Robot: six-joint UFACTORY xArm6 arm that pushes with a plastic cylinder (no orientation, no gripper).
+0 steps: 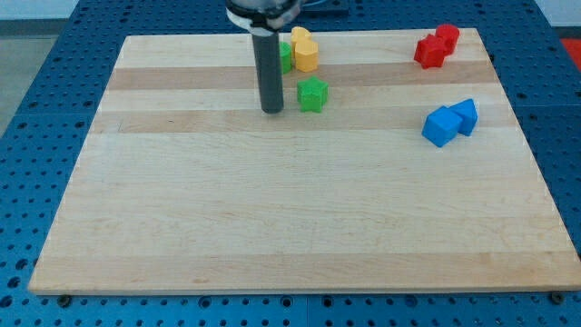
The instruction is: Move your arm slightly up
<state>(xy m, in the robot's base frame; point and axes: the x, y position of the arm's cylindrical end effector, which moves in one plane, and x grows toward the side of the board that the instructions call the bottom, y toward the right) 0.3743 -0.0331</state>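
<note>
My dark rod comes down from the view's top, and my tip [272, 110] rests on the wooden board [272, 227]. A green star-shaped block [312, 94] lies just to the right of my tip, a small gap apart. A second green block [285, 57] is partly hidden behind the rod. Two yellow blocks [304, 51] sit touching each other, right of that green block. Two red blocks [436, 45] lie together at the top right. Two blue blocks [449, 122] lie together at the right.
The board lies on a blue perforated table [36, 54] that surrounds it on all sides. The board's top edge is close behind the yellow and red blocks.
</note>
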